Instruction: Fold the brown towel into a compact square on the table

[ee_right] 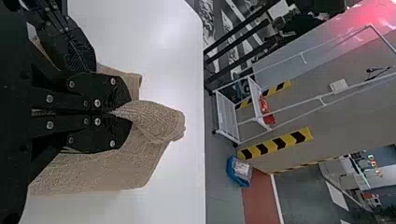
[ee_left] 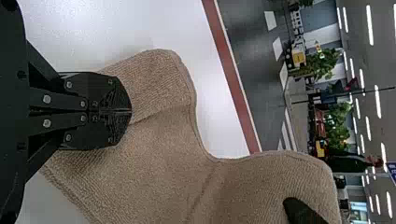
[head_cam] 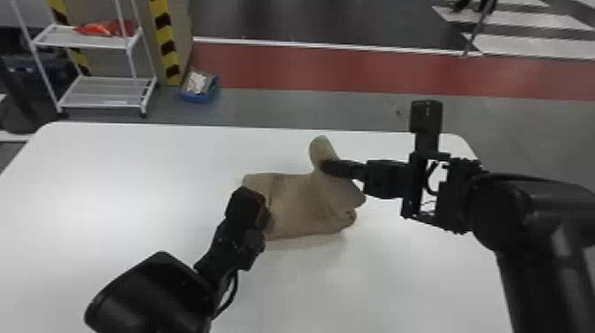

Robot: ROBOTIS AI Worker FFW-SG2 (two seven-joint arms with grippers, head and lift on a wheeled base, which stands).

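Head view, lower left of the frame: the left arm is extended to the near left edge of the brown ribbed-cloth towel (head_cam: 301,203), which is laid, partly bunched, near the centre of the white round-cornered tabletop (head_cam: 110,186). In left wrist view, the black flat-fingered left end effector (ee_left: 130,111) is seen with its fingers closed together over the cloth; whether any fabric is pinched cannot be told. If it is only being pressed, the towel could be slid askew by a pull from the other side; if it is caught, the layers could be dragged apart when that arm is lifted.

Right of centre, a crumpled corner (head_cam: 349,217) is curled at the towel's edge; a lump would likely be trapped there by a fold made over it.

Farther up, a raised flap (head_cam: 322,150) is gripped in the black right end effector (ee_right: 122,112). Being held by a narrow pinch, it could be twisted in the carry or let slip early, and the square would be left lopsided.
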